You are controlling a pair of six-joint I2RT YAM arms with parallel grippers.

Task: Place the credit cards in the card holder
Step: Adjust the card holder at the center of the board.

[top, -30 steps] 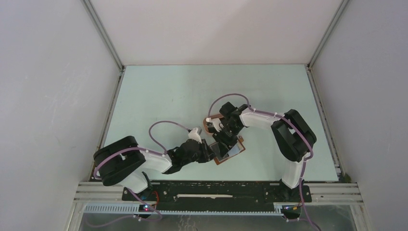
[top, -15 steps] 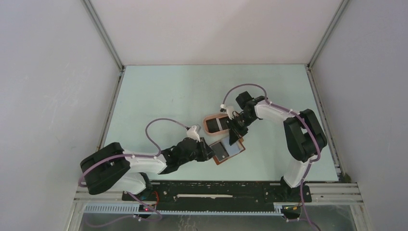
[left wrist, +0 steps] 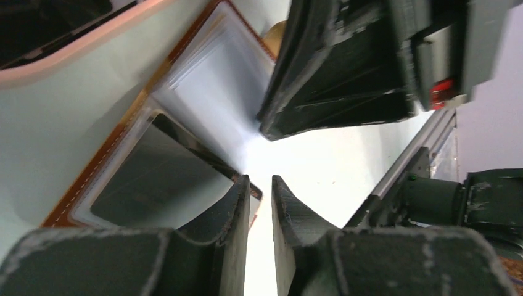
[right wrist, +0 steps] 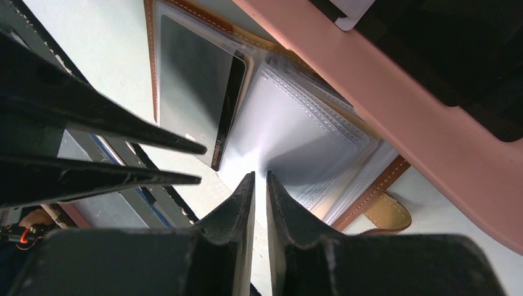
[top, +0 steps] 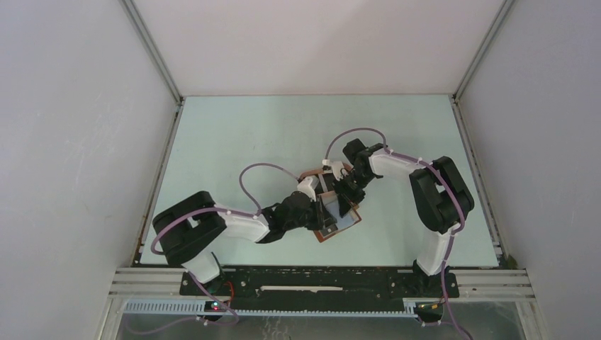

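Overhead view's not much help: both arms meet mid-counter [top: 234, 134] and cover most of what matters, so go by the wrist cams.

Left side first. Your left tool [left wrist: 259, 180] is low at the edge of the card holder [top: 346, 222]. Tips are narrow, just a slit btwn them, nothing visible in it.

There's 1 holder, lying open on the counter w/ clear sleeves [right wrist: 296, 123] fanned out. Sleeve count is unreadable, too much glare. 1 black card [right wrist: 188, 80] sits in the left-hand sleeve.

Moving right: your right tool [right wrist: 259, 176] is almost closed, tips right at the sleeve fan. Can't tell if it's nipping a sleeve. A tan snap tab [right wrist: 387, 213] pokes out beside it.

Far right there's 1 pink tray [right wrist: 401, 117] just beside the holder, cut off by the frame. Touching or not, can't tell. Dark cards [right wrist: 469, 55] lie inside it, but the no. of them can't be made out.
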